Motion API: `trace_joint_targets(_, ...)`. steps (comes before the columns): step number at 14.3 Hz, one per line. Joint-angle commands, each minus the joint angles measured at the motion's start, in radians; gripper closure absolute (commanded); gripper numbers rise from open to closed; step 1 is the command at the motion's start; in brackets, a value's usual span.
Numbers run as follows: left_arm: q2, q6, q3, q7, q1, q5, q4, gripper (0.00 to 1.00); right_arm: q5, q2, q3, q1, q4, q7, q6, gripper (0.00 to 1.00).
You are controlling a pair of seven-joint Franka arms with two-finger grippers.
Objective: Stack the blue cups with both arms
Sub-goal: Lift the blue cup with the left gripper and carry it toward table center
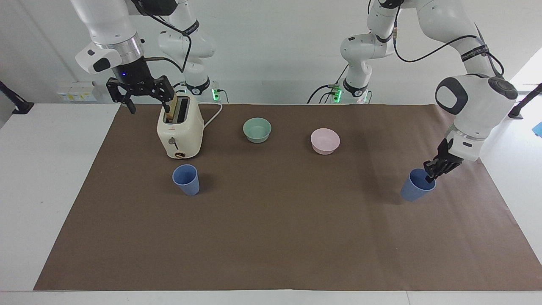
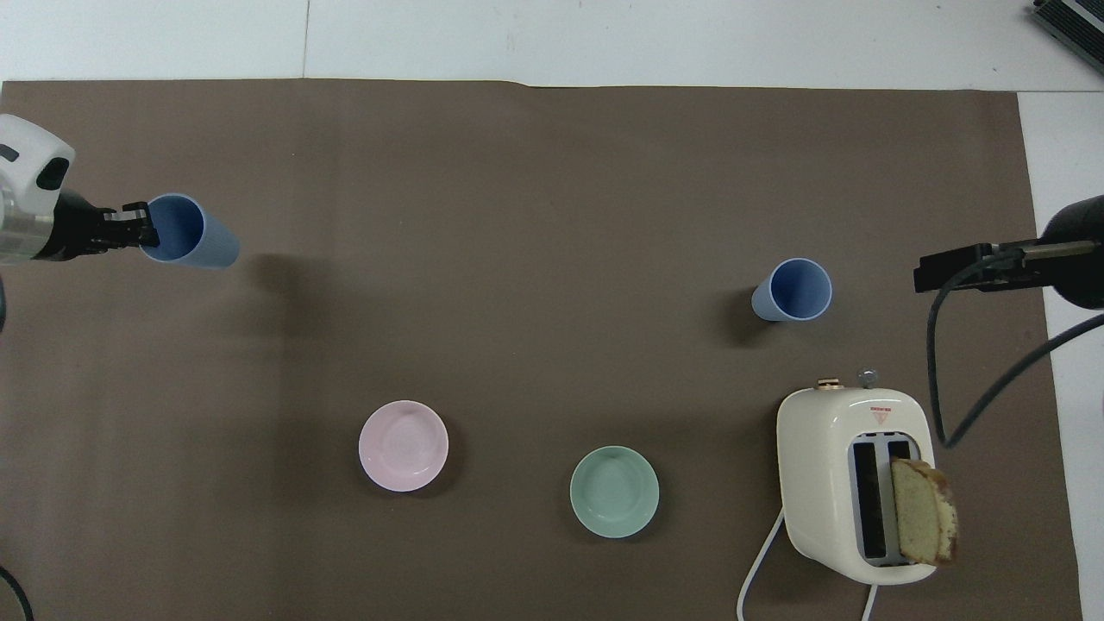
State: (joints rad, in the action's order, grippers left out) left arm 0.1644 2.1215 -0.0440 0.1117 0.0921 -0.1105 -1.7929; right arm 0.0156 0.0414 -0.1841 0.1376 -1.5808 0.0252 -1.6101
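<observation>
While the right claw [image 1: 144, 95] hangs open over the toaster [image 1: 180, 131], the left claw [image 1: 432, 169] pinches a tilted blue cup's [image 1: 417, 190] rim

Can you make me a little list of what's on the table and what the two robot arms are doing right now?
left pincer: shut on the rim of one blue cup, lifted off the mat, tilted
other blue cup: upright on the mat, in front of the toaster
right pincer: open, waiting up in the air by the toaster
toaster: bread slice sticking out of one slot
green bowl: on the mat, beside the pink bowl
cups stacked: not yet
</observation>
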Motion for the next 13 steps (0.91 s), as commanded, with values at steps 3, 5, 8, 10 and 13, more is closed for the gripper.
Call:
trace_joint_targets(3, -0.002, -0.136, 0.012, 0.282, -0.197, 0.066, 0.115, 1.0, 0.018, 0.018, -0.008, 0.014, -0.022, -0.008, -0.01, 0.0)
trace_joint_targets(5, -0.002, -0.135, 0.01, 0.367, -0.276, 0.069, 0.115, 1.0, 0.018, 0.018, -0.008, 0.014, -0.022, -0.008, -0.01, 0.0)
trace_joint_targets(8, 0.006, -0.118, 0.01, 0.501, -0.395, 0.069, 0.11, 1.0, 0.018, 0.018, -0.008, 0.014, -0.022, -0.008, -0.01, 0.0)
trace_joint_targets(10, 0.026, -0.088, 0.01, 0.564, -0.468, 0.071, 0.103, 1.0, 0.018, 0.018, -0.008, 0.014, -0.022, -0.008, -0.01, 0.0)
trace_joint_targets(13, 0.092, -0.003, 0.01, 0.618, -0.543, 0.078, 0.099, 1.0, 0.018, 0.018, -0.008, 0.014, -0.022, -0.008, -0.011, 0.0)
